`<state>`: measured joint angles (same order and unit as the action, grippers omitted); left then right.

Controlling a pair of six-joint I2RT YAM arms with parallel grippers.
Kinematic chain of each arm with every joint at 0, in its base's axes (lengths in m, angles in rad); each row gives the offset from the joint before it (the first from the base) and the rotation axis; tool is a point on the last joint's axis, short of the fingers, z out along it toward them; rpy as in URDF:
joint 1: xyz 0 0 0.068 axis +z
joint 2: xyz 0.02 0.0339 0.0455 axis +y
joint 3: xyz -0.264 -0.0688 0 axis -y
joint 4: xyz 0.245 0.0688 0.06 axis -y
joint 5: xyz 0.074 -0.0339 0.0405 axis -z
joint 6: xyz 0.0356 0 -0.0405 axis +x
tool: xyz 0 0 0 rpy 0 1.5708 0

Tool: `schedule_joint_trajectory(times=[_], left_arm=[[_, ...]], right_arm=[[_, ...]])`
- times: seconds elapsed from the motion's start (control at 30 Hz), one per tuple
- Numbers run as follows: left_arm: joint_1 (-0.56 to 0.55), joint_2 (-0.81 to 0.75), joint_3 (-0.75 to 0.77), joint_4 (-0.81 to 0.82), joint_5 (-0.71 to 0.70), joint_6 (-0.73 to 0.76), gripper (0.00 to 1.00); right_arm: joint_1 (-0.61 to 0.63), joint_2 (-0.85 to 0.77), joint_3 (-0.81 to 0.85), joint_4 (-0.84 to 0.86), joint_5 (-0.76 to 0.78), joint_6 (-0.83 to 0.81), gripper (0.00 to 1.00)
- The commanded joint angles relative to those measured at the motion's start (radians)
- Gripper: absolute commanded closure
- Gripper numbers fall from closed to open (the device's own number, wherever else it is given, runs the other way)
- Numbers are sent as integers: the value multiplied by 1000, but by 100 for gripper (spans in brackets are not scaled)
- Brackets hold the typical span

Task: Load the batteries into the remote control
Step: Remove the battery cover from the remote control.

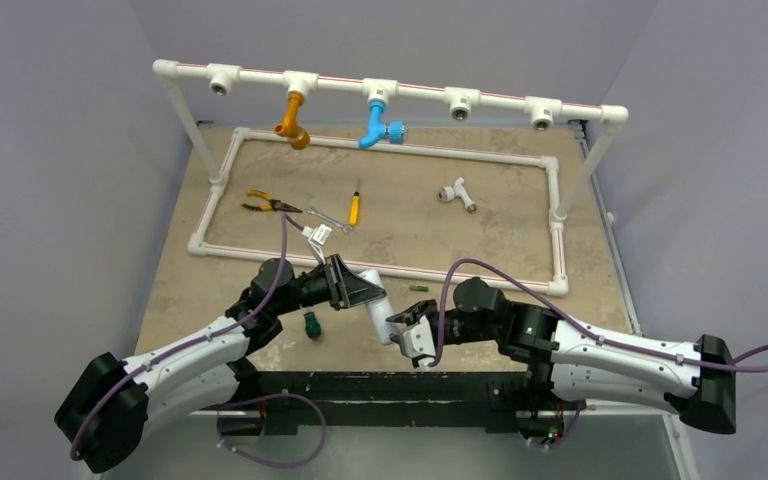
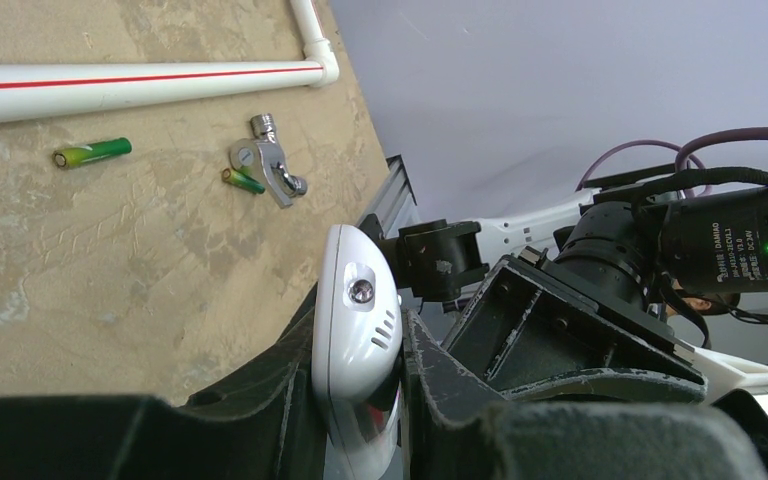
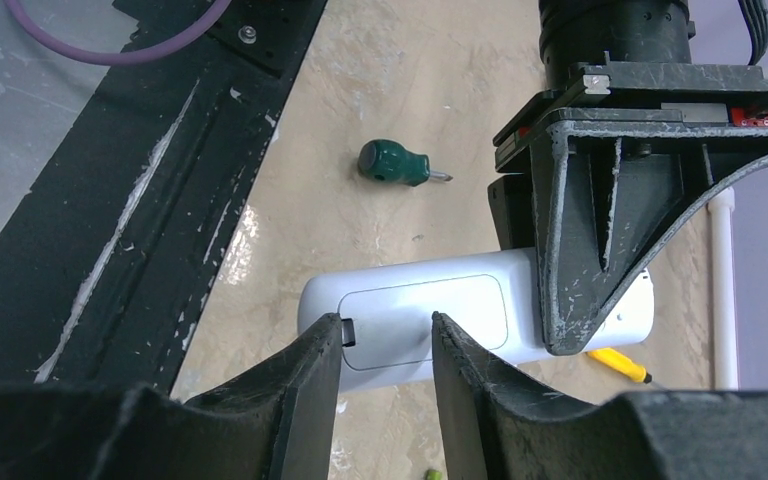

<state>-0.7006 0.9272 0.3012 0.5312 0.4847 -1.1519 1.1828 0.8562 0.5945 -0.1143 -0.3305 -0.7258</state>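
**A:** While the left gripper pinches the remote control near its rounded end, is that white bar off the table?

**B:** It looks so. It hangs tilted over the near part of the table, between the two arms. Its plain back faces the right wrist camera, and the outline of a cover panel shows on it.

**A:** And the right gripper?

**B:** Its jaws stand apart with a gap, the tips at the remote's near end, over the panel's edge. I see nothing pinched between them. Whether a tip touches the plastic I cannot tell.

**A:** Where are the batteries?

**B:** Two lie outside the remote, on the table. One battery rests near the white pipe frame. The second battery lies just beside a small metal fitting.

**A:** Anything else close by?

**B:** A green-handled screwdriver lies on the table just to the left of the remote. A yellow screwdriver and pliers lie inside the frame, well apart from both grippers.
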Motion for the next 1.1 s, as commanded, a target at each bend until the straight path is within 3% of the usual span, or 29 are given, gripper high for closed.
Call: schedule_joint_trajectory(times=[0.0, 0.37, 1.07], left_arm=[[4, -19, 27, 79, 23, -29, 100], [4, 3, 7, 128, 25, -51, 100], [4, 25, -4, 168, 34, -68, 100]], right_arm=[[3, -7, 36, 14, 44, -18, 64], [4, -51, 21, 85, 94, -15, 67], [5, -106, 27, 66, 96, 9, 67]])
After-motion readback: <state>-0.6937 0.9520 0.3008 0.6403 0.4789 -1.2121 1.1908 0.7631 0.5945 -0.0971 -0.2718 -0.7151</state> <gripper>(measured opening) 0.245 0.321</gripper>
